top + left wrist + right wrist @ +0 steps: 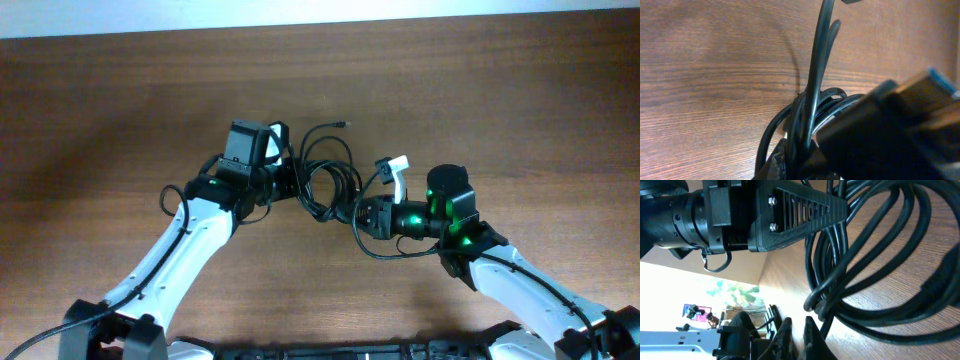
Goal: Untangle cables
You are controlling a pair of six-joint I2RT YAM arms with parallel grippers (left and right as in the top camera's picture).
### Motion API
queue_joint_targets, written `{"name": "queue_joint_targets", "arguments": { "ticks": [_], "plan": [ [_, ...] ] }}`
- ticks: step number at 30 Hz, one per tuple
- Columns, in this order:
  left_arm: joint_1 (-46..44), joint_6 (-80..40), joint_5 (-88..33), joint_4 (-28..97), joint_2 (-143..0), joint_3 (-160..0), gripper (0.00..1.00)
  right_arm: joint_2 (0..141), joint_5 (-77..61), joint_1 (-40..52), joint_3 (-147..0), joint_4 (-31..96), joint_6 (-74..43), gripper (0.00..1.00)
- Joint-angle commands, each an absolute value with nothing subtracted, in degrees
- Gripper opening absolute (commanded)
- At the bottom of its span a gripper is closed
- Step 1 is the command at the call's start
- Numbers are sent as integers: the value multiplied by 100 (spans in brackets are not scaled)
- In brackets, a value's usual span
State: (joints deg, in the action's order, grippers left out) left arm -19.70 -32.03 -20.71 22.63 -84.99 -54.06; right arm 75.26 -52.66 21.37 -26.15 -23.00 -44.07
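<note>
Brown, streaky wood-grain worktop [120,90] carries everything. Nearest, the right gripper [352,212] points left at the cables [328,178], its fingers drawn close beside a strand; whether it pinches one I cannot tell. Just beyond, the left gripper [288,182] is clamped on the bundle's left side. The cables are thin, glossy black cords in overlapping loops, mid-worktop between both grippers. A small white piece [397,166] sits to their right, and a loose end [340,124] curls farthest.

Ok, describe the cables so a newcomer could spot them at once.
On the wooden table, look to the middle, between the left gripper and right gripper. The cables are the tangle of thin black loops there, one plug end sticking out, unlike the thicker wires fixed along the white arms.
</note>
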Motion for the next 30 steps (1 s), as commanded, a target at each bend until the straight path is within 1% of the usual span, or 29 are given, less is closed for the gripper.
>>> {"name": "queue_joint_targets", "arguments": {
  "ticks": [1,3,4,5,8,11,13,14,21,22,24,25,26,27,28,29,30],
  "plan": [
    [-1649,-4060,-1669,2143,-8462,-5448,0,7537,-5760,2174,-2606,-2316,-4370,4],
    [-1540,-4139,-1918,2115,-8462,-5448,0,7537,-5577,2174,-2606,-2257,-4370,5],
    [-1485,-4128,-2189,2071,-8462,-5448,0,7537,-5371,2174,-2604,-2158,-4370,7],
    [-1448,-4021,-2512,2005,-8462,-5448,0,7537,-5142,2174,-2604,-2036,-4370,12],
    [-1446,-3162,-3378,1750,-8462,-5448,0,7537,-4654,2174,-2604,-1798,-4372,16],
    [-1446,-2383,-4139,1608,-8462,-5448,0,7537,-4346,2174,-2604,-1675,-4372,24],
    [-1446,-2078,-4501,1540,-8462,-5448,0,7537,-4206,2174,-2604,-1568,-4372,27],
    [-1446,-1975,-4630,1518,-8462,-5448,0,7537,-4128,2174,-2604,-1498,-4372,30],
    [-1446,-1216,-5286,1505,-8462,-5448,0,7537,-3826,2174,-2604,-1380,-4372,32],
    [-1446,-1044,-5323,1516,-8462,-5448,0,7537,-3815,2174,-2604,-1372,-4372,37],
    [-1446,-504,-5227,1588,-8462,-5448,0,7537,-3811,2167,-2604,-1367,-4372,47],
    [-1446,-327,-4858,1675,-8462,-5448,7,7537,-3839,2167,-2604,-1367,-4372,49],
    [-1446,-322,-4342,1780,-8462,-5448,12,7537,-3857,2167,-2604,-1367,-4370,57],
    [-1446,-338,-3739,1925,-8462,-5448,12,7537,-3872,2167,-2604,-1365,-4368,64],
    [-1446,-338,-2781,2189,-8462,-5448,7,7537,-3898,2167,-2606,-1367,-4355,74],
    [-1446,-338,-2187,2390,-8462,-5448,1,7537,-3938,2163,-2606,-1369,-4213,77],
    [-1446,-336,-1833,2580,-8462,-5448,0,7537,-3953,2163,-2606,-1367,-4082,78]
  ]
}}
